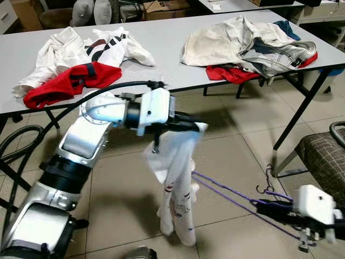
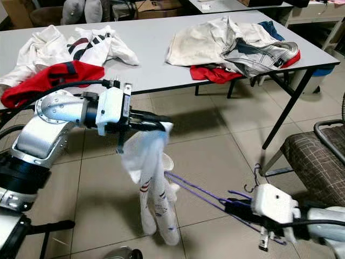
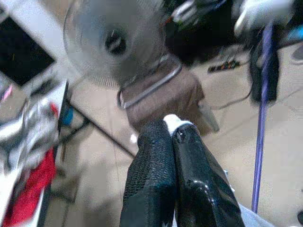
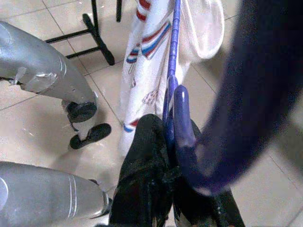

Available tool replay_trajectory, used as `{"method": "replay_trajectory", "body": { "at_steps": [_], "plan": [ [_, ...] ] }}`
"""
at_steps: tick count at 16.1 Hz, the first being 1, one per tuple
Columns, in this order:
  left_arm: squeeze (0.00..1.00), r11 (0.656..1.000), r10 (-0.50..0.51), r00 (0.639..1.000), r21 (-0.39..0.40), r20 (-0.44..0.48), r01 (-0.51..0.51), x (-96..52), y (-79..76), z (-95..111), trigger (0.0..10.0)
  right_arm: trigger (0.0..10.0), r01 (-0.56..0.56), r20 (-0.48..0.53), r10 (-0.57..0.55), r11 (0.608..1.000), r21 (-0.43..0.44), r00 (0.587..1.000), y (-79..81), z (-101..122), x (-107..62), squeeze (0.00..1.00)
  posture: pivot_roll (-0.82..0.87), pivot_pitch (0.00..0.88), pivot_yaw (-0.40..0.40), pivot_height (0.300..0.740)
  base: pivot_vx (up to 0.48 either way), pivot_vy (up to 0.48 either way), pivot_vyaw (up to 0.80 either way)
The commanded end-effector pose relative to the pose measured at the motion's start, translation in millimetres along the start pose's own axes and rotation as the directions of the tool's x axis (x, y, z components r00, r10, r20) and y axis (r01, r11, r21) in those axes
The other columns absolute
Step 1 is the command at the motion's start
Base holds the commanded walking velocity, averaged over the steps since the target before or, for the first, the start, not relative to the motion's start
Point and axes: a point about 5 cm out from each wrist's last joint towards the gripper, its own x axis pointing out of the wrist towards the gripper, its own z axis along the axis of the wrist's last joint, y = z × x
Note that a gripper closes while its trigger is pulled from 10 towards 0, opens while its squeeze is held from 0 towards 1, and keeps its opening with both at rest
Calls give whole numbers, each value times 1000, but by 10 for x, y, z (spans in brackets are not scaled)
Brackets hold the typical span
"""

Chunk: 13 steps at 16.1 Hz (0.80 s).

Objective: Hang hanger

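- The grey tabletop spans the far side of the scene, above a tiled floor.
- On it lie two heaps of clothes: a white and red heap to the robot's left, and a cream, grey and red heap to its right.
- A brown checked chair stands at the robot's right.
- A white garment with small red and blue stripes hangs in front of the robot, over the floor.
- The left tool holds the garment up by its top edge, fingers pressed together on the cloth.
- The purple hanger runs from the garment's lower part toward the right arm, with its metal hook near that arm.
- The right tool, low at the robot's right, is clamped on the hanger.
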Motion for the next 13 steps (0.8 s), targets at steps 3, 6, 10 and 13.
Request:
{"method": "replay_trajectory", "body": {
  "at_steps": [3,6,10,13],
  "plan": [
    [0,994,-93,994,64,64,89,65,-68,198,10000,10000,-40,-19,41,998,44,999,-6,-66,82,0,-8,65,51,740,0,0,0],
    [0,986,-151,987,78,53,147,78,-127,236,10000,10000,-53,-48,55,998,35,997,-60,-133,99,0,1,67,51,740,0,0,0],
    [0,999,-25,992,-27,-124,21,35,-154,-123,10000,10000,113,-61,-109,991,72,992,-173,-185,-17,0,5,50,57,740,0,0,0],
    [0,811,388,879,-350,-277,-469,-80,-401,-716,10000,10000,608,-101,-622,699,376,777,-223,-395,131,0,-8,0,101,740,0,0,0]
  ]
}}
